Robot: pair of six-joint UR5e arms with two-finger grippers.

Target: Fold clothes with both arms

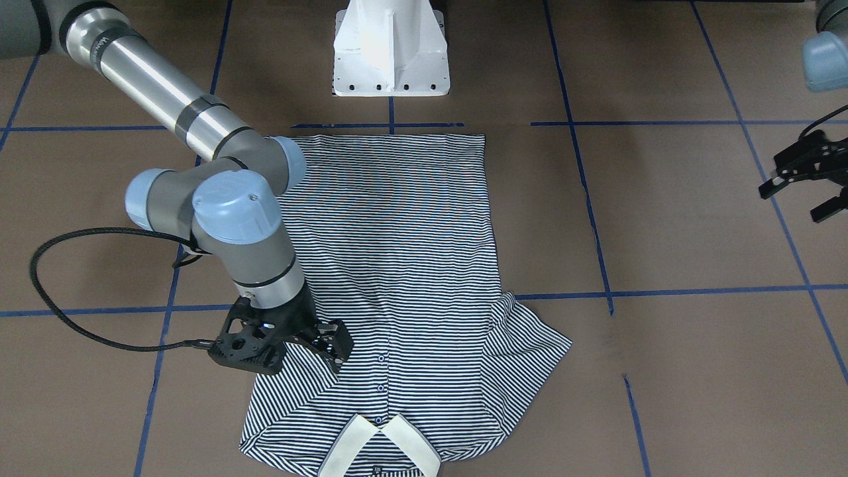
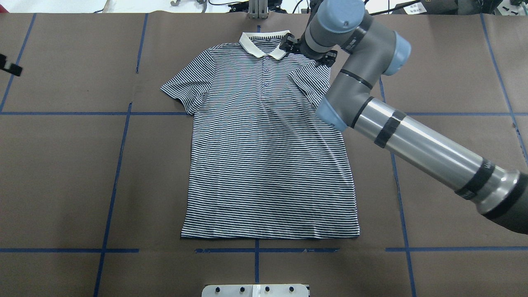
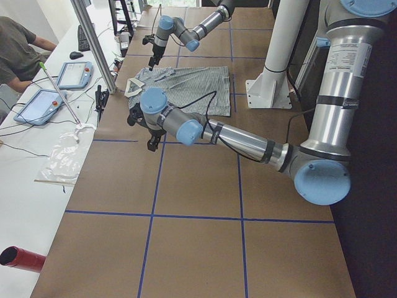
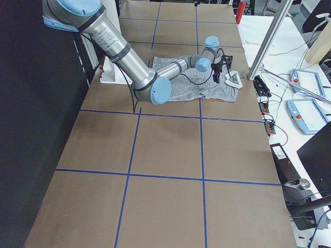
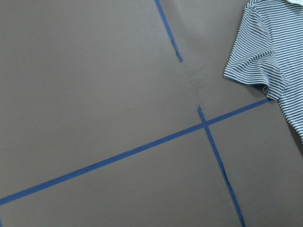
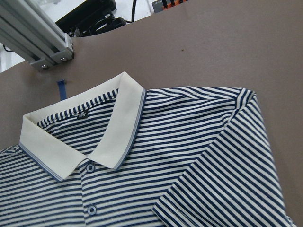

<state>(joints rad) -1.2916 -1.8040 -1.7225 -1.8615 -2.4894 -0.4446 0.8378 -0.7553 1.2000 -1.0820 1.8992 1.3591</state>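
Observation:
The striped polo shirt [image 2: 268,156] lies flat and face up on the brown table, cream collar [image 2: 264,43] at the far edge, hem toward the robot base. The sleeve on my right side is folded in over the chest [image 6: 222,189]; the other sleeve [image 5: 260,52] lies spread out. My right gripper [image 1: 291,348] hovers open just above the shoulder next to the collar [image 6: 80,137], holding nothing. My left gripper [image 1: 798,199] hangs open and empty over bare table, well off the shirt's spread sleeve side.
The white pedestal base [image 1: 391,50] stands at the table's near edge behind the hem. Blue tape lines [image 2: 119,165] grid the table. An aluminium post [image 6: 33,38] rises just beyond the collar. A person [image 3: 18,49] sits at a side desk with tablets.

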